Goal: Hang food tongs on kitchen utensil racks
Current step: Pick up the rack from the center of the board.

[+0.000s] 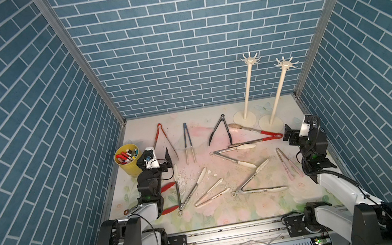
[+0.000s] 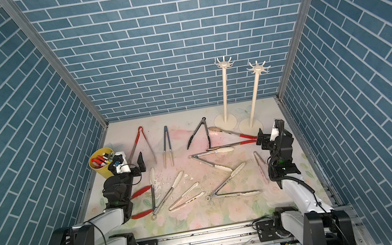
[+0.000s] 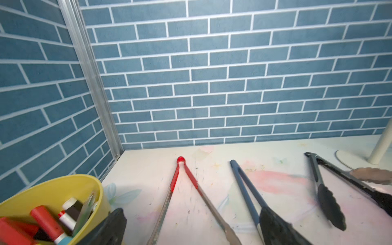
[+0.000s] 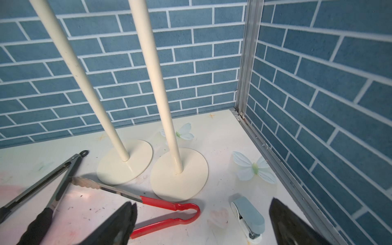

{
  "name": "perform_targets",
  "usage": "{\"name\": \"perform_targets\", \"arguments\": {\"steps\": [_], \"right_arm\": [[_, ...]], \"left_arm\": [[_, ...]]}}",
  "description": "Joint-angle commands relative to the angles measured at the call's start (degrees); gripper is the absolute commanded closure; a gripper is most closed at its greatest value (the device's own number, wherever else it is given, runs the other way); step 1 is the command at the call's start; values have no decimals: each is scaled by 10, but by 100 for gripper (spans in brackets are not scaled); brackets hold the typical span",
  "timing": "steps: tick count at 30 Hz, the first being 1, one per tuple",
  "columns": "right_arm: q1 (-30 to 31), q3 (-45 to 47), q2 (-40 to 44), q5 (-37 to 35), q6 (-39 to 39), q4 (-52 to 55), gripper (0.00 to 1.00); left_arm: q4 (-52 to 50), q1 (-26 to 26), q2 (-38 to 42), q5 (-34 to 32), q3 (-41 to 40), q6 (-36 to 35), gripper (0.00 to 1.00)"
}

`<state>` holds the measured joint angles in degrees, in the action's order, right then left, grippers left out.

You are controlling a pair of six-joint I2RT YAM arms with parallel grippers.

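The food tongs (image 1: 232, 157) all lie flat on the floral table (image 1: 230, 213), scattered from its far left to its right edge. Ten can be counted in both top views:
- three steel with cream tips
- two steel with red handles
- one black pair (image 1: 220, 130)
- one slim blue pair (image 1: 187, 140)
- one pink pair (image 1: 287, 164)
- one beige pair (image 1: 211, 195)
- one red-tipped pair (image 1: 168, 187), partly hidden under the left arm

The two kitchen utensil racks (image 1: 248, 90) stand upright in the far right corner, their round bases just beside each other.

The left gripper (image 3: 192, 210) is spread wide and grasps nothing. In its wrist view, the two arms of one red-handled pair (image 3: 192, 177) run between its fingers (image 3: 114, 224). Whether either finger touches the tongs cannot be told.

The right gripper (image 4: 201, 203) is likewise spread wide and empty. The looped handle of the other red-handled pair (image 4: 165, 202) lies between its fingers (image 4: 292, 224), close to the nearer rack base. One finger covers part of that pair's lower arm (contact cannot be judged from here).

One yellow cup (image 1: 130, 169) of coloured markers stands by the left wall, just beside the left gripper. One small blue-grey stapler (image 4: 250, 218) lies near the right wall, seen only in the right wrist view.
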<state>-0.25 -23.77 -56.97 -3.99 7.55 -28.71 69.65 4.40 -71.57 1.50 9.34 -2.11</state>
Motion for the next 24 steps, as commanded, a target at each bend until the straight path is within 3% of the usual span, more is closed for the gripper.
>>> {"name": "perform_targets", "arguments": {"steps": [1,7,16,22,24], "right_arm": [[3,-8,15,33,26,-12,2],[3,-40,-28,83,21,-43,3],[3,-113,-103,103,-24,-66,5],[3,-148,-183,112,-47,-142,14],[0,-163,-219,122,-47,-186,15]], "left_arm": [[95,3,-8,42,-13,18,1],[109,4,-16,69,-14,29,1],[109,5,-53,90,6,41,1],[109,5,-73,127,33,53,1],[109,7,-86,166,55,65,1]]}}
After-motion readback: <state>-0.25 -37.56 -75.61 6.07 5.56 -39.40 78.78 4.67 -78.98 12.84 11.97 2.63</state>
